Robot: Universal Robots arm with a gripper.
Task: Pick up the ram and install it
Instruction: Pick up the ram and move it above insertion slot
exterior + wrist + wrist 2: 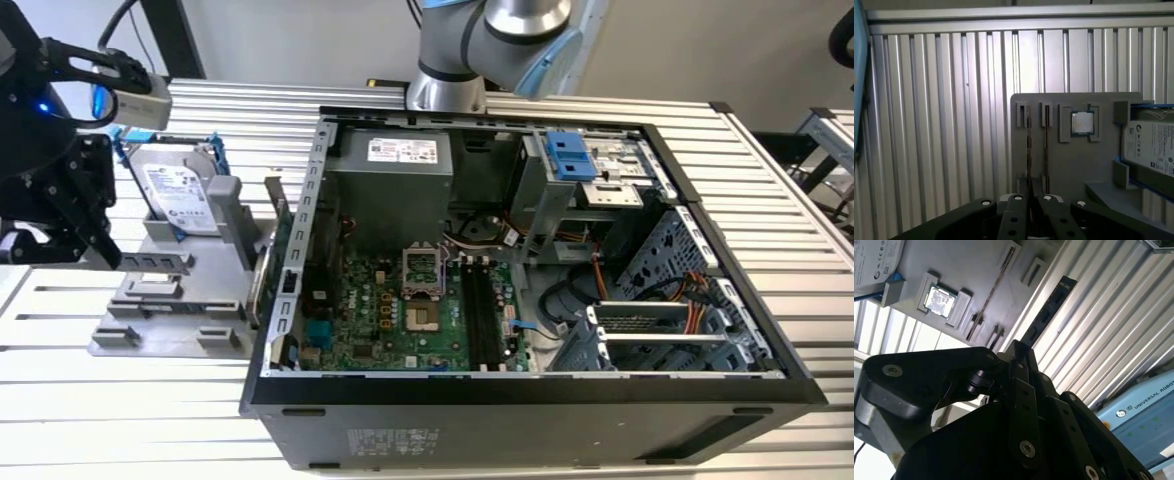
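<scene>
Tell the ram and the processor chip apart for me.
The ram is long, thin and dark; the processor chip is small, square and silver. The ram is clamped in the gripper; the processor chip lies in the grey holder. Both are flat.

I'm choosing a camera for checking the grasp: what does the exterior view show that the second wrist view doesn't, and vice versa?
The exterior view adds the open computer case and its motherboard. The second wrist view adds the ram, clamped in the gripper, and the processor chip in the grey holder. Both share the hard drive, that holder and the ridged table.
</scene>
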